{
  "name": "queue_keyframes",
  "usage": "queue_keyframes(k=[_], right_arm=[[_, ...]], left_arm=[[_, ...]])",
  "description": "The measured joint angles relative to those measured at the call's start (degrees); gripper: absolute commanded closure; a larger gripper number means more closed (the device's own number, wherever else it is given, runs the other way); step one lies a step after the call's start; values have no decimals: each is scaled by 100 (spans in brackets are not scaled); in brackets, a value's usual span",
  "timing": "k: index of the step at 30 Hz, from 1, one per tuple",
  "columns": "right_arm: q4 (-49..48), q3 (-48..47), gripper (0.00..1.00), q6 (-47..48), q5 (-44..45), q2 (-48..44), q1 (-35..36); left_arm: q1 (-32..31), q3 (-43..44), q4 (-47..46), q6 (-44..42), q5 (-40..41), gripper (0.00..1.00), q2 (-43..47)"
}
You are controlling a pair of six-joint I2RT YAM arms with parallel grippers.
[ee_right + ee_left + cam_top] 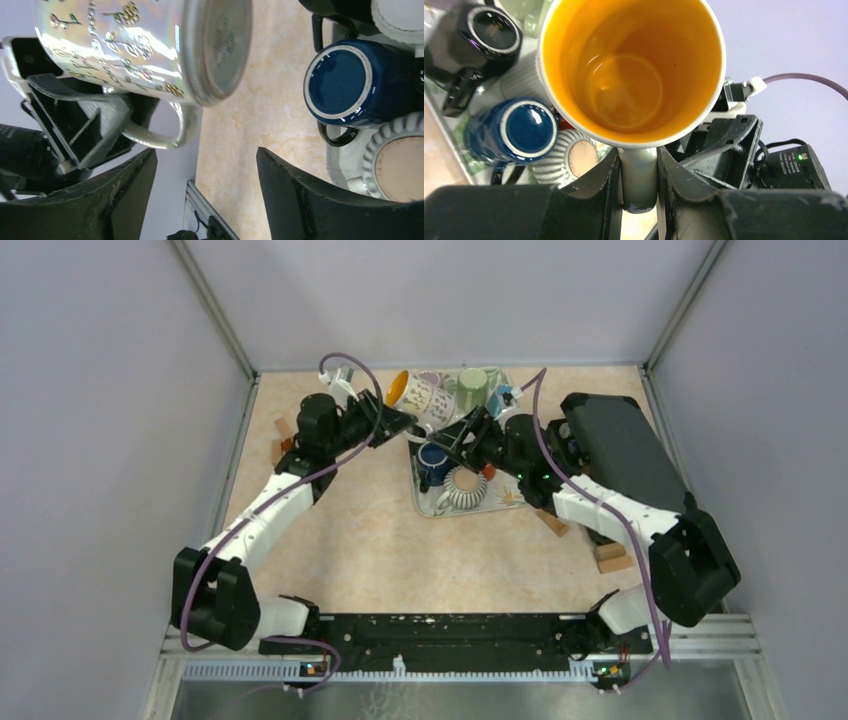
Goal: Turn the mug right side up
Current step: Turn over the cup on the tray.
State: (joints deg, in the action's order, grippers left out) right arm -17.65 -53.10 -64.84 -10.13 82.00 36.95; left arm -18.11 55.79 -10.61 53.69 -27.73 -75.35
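Hanging in the air over the far left corner of the tray [503,498], the mug [418,395] lies tipped on its side, its mouth turned toward the left arm and its flat base toward the right. The left claw [638,170] is clenched on the mug's pale handle [638,192], one dark finger pressed to each side of the loop. The right claw [205,175] stands released, its two black fingers spread wide just below the mug's base and touching nothing. The mug is glazed ceramic, deep yellow inside, pearly white outside with small gold figures and a grey unglazed foot. Crowded on the tray beneath are other mugs, all bottom up: a glossy blue mug [345,82], a ribbed white mug [462,488] touching it, a black mug [479,40] and a green mug [472,390] at the far edge. The tray fills the middle far part of the bench [360,530], which is a mottled peach surface with open room on its near left half. Grey walls close the bench in on three sides, with metal posts at the far corners. A dark flat box [625,450] lies at the right edge behind the right arm, and small wooden blocks [613,557] lie beside that arm.
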Motion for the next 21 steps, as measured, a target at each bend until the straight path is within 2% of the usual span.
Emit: queue_keyframes(k=[7,14,21], right_arm=[[693,-131,2,396,175,-118,0],[1504,-210,1,1075,588,-682,0],[2221,-293,1,1676,1082,-1202,0]], left_arm=[[232,494,592,-542,452,100,0],[417,898,1106,-1331,1113,100,-96],[431,1349,1342,-2297,1928,100,-719]])
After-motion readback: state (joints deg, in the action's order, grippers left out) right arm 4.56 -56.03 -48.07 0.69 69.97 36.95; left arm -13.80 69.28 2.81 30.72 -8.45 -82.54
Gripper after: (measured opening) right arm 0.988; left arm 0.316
